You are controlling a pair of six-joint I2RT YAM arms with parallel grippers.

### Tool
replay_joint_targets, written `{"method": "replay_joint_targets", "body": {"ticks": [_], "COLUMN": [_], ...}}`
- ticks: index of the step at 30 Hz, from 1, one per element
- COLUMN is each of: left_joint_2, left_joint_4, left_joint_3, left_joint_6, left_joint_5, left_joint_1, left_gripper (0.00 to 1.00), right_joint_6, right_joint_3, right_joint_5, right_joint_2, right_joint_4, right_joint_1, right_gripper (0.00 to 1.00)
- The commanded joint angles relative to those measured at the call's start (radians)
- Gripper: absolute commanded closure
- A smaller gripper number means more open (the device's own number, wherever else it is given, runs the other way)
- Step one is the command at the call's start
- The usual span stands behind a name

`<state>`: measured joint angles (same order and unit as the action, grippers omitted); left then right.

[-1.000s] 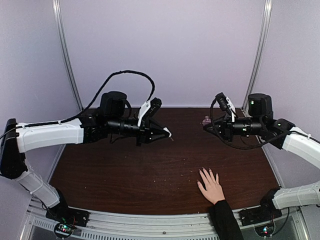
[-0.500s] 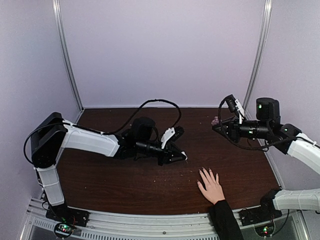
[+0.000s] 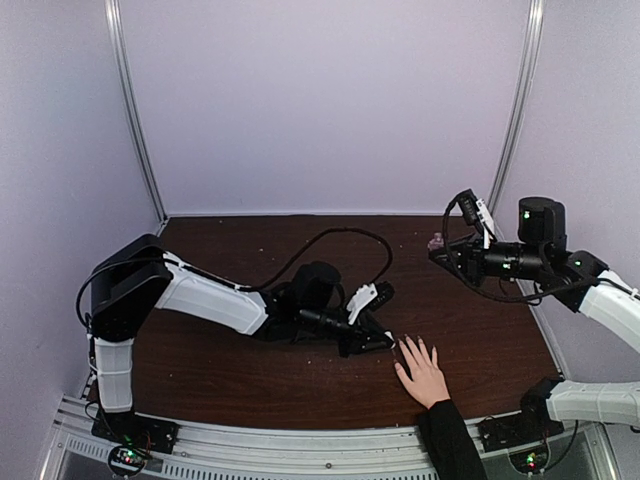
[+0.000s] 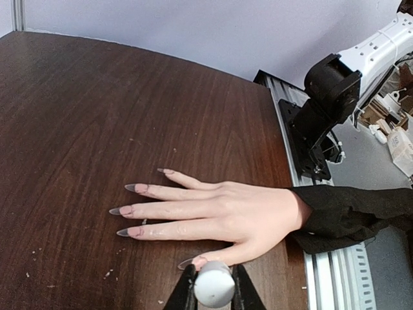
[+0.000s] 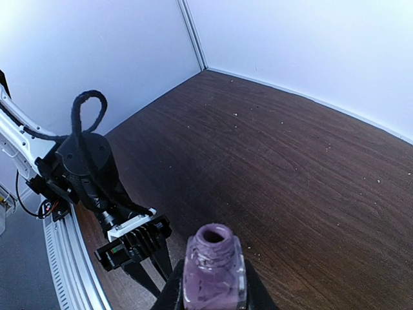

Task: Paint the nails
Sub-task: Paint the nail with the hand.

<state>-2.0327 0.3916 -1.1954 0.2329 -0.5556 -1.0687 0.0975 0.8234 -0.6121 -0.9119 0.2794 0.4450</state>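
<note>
Brushwork looks barely begun. The left gripper (image 3: pixel 385 342) is clamped tight on the pale cap (image 4: pixel 214 289), poised right at the thumb of the hand (image 4: pixel 219 210), which lies flat with fingers spread at the near right of the table (image 3: pixel 250 385). The nails (image 4: pixel 139 188) show no clear purple coat, so all five seem left to do. Raised off to the right, the right gripper (image 3: pixel 445 252) pinches the bottle (image 5: pixel 213 274), open and purple.
</note>
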Motion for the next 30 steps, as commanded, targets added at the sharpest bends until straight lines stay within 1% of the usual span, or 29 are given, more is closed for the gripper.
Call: {"method": "replay_joint_targets", "body": {"ticks": [1,12,30], "left_joint_2": [-0.022,-0.061,-0.106], "left_joint_4": [0.09,0.112,0.061], "left_joint_3": [-0.006,-0.005,-0.046], "left_joint_6": [0.029,0.061,0.059], "left_joint_5": [0.003,0.026,0.023], "left_joint_1": [-0.01,-0.019,-0.022], "left_gripper": [1.0,1.0,1.0], "right_joint_6": [0.011,0.015,0.019], "right_joint_3": [-0.022,-0.029,-0.037], "right_joint_5": [0.008,0.008,0.0], "right_joint_2": [0.015,0.013,0.001], "right_joint_4": [-0.036,-0.044,-0.057], "right_joint_1": [-0.008,-0.008,-0.008], "right_gripper": [1.0,1.0,1.0]}}
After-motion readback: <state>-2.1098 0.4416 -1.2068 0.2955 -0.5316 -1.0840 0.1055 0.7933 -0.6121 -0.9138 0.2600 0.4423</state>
